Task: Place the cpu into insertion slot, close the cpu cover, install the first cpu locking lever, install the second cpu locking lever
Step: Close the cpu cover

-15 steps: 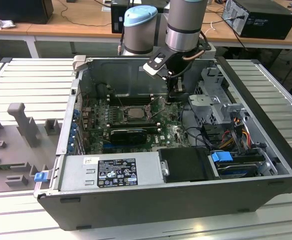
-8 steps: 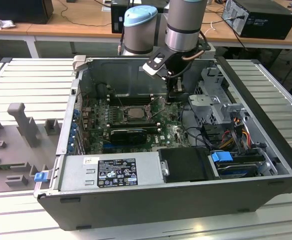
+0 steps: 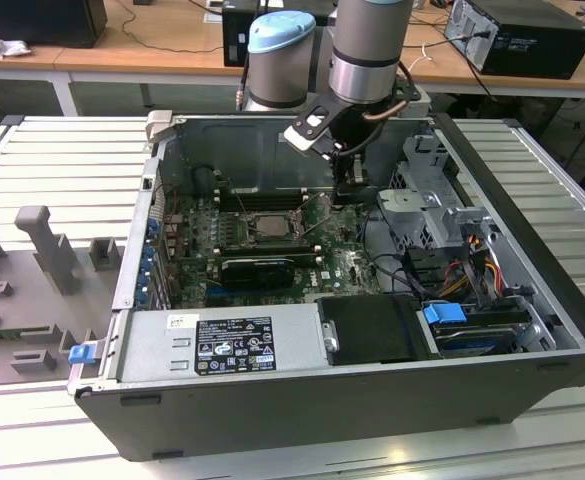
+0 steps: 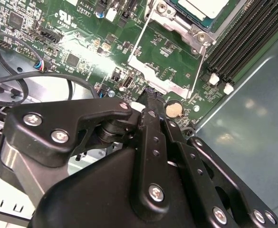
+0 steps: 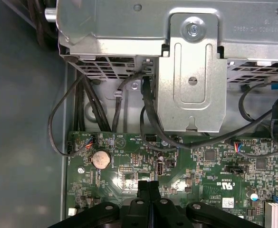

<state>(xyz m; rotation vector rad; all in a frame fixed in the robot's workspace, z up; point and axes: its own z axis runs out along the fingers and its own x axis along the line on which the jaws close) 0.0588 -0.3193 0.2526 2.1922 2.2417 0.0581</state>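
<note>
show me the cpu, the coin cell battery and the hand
cpu (image 4: 203,6), second wrist view, on its pale metal face
coin cell battery (image 5: 100,159), first wrist view, middle of its round top
hand (image 5: 148,184), first wrist view, between its shut fingertips

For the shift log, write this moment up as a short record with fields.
case: open, motherboard exposed
cpu: face up in the insertion slot
locking levers: thin wires, apparently raised
gripper: shut, holding nothing, over the motherboard beside the coin battery
</note>
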